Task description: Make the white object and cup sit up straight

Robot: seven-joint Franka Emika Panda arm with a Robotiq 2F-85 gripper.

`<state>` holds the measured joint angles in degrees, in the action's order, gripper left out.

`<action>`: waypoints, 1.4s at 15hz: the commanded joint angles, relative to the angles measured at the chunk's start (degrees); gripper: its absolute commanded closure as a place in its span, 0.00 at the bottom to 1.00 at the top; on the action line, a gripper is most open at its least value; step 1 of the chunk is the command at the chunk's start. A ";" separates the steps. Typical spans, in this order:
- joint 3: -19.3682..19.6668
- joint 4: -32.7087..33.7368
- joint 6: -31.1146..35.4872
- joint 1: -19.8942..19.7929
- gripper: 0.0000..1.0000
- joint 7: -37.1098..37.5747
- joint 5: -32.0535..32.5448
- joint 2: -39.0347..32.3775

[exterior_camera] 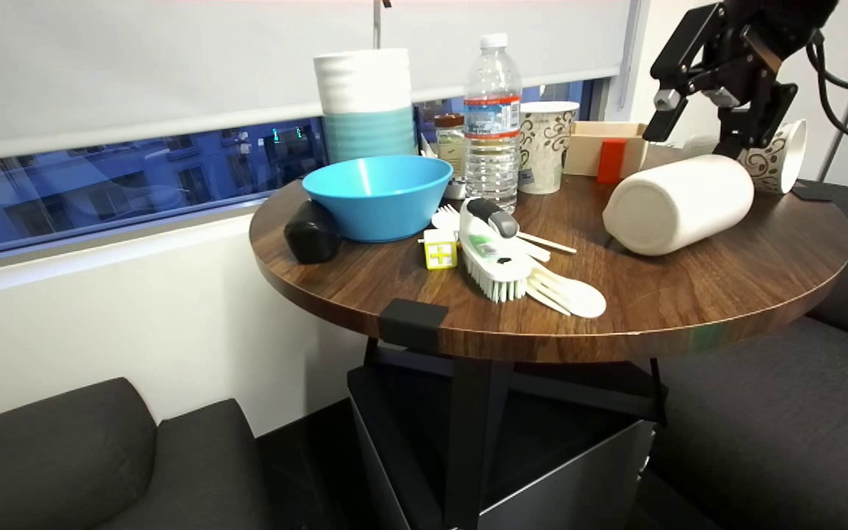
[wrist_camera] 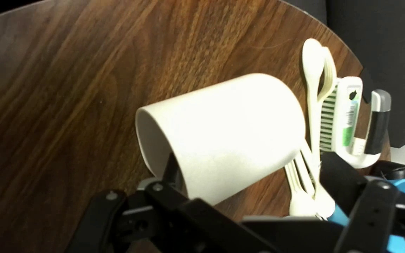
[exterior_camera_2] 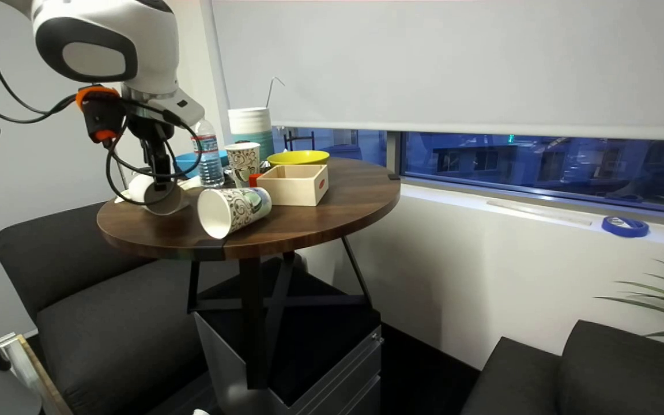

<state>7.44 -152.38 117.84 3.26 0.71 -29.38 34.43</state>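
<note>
The white object point(exterior_camera: 682, 206) lies on its side on the round table, in both exterior views point(exterior_camera_2: 175, 203) and the wrist view point(wrist_camera: 234, 130). Its closed base points toward the cutlery. The patterned cup point(exterior_camera_2: 245, 210) also lies on its side, mouth toward the table edge; it shows behind the white object in an exterior view point(exterior_camera: 766, 165) and is not in the wrist view. My gripper point(exterior_camera: 695, 131) is open above the white object. In the wrist view point(wrist_camera: 251, 167), one finger shows at the white object's open mouth and the other is apart, outside it. Whether the first touches the wall is unclear.
A scrub brush point(exterior_camera: 494, 254), plastic cutlery point(exterior_camera: 575, 294), blue bowl point(exterior_camera: 378, 199), water bottle point(exterior_camera: 492, 162) and upright patterned cup point(exterior_camera: 545, 147) stand or lie nearby. A wooden box point(exterior_camera_2: 294, 187) and yellow bowl point(exterior_camera_2: 297, 157) are also on the table point(exterior_camera_2: 343, 213).
</note>
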 commanded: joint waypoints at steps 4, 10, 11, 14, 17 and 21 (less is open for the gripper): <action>1.50 0.66 -3.42 -0.86 0.03 -3.13 -6.42 -3.43; 1.22 1.04 -3.46 -2.28 0.53 -3.05 -8.47 -4.21; 1.16 1.09 -3.46 -2.48 0.59 -3.04 -8.56 -4.08; 0.79 1.89 -3.34 -3.26 0.80 -2.18 -9.00 -4.04; 0.50 2.52 -3.15 -3.79 0.98 -1.80 -9.25 -3.79; -1.46 3.37 -2.33 -4.05 0.98 -0.25 -8.20 -2.50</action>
<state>8.53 -149.84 115.38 0.38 -0.94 -37.58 31.05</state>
